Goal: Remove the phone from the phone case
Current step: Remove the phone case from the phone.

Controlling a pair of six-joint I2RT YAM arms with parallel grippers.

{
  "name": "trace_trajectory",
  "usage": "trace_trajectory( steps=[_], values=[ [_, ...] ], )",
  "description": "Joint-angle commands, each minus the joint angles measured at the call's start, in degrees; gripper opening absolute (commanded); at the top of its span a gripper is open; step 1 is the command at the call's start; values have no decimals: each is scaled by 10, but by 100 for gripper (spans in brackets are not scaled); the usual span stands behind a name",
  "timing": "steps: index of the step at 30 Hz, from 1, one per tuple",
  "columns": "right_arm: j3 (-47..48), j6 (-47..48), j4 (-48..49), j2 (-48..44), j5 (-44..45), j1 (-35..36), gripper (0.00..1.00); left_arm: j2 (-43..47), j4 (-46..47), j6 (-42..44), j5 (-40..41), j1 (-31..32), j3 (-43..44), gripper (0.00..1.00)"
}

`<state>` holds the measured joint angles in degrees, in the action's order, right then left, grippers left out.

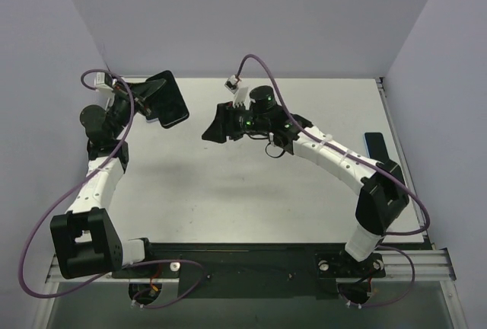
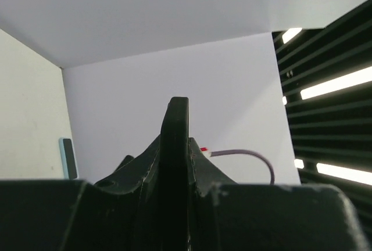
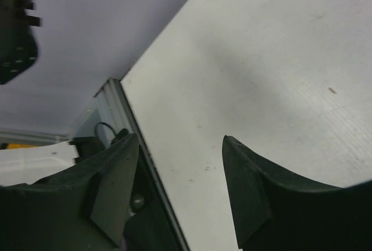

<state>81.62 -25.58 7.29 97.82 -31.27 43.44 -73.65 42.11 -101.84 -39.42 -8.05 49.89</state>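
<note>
My left gripper (image 1: 149,94) is shut on a black, flat phone (image 1: 173,105) and holds it raised over the table's far left corner. In the left wrist view the phone (image 2: 175,124) stands edge-on between the fingers (image 2: 204,164). I cannot tell whether a case is on it. My right gripper (image 1: 210,132) is open and empty, just right of the phone and apart from it. In the right wrist view its gripper (image 3: 180,142) has spread jaws with only bare table between them. A dark blue flat thing with a teal edge (image 1: 375,145) lies at the table's right edge, and also shows in the left wrist view (image 2: 68,158).
The white table (image 1: 251,192) is walled by pale panels at the back and sides. A purple cable (image 1: 259,66) loops above the right wrist. A metal rail (image 1: 251,264) runs along the near edge by the arm bases.
</note>
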Motion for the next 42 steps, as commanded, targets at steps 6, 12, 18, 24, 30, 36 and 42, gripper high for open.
trace_trajectory(
  steps=[6,12,18,24,30,36,42],
  values=[
    [39,-259,220,-24,-186,-3,59,-1,82,78,-50,-6,27,0],
    [86,-278,230,13,-202,-5,54,-4,89,61,-61,-6,31,0],
    [144,-284,225,71,-210,-7,49,-14,113,27,-51,-6,29,0],
    [185,-247,175,100,-194,-8,52,2,72,30,5,-15,1,0],
    [214,-307,252,134,-223,-7,35,-4,74,17,5,-23,6,0],
    [189,-341,323,136,-262,-6,25,-25,116,-23,-14,-34,14,0],
    [209,-375,361,160,-281,-6,24,-36,136,-39,-21,-35,12,0]
  ],
)
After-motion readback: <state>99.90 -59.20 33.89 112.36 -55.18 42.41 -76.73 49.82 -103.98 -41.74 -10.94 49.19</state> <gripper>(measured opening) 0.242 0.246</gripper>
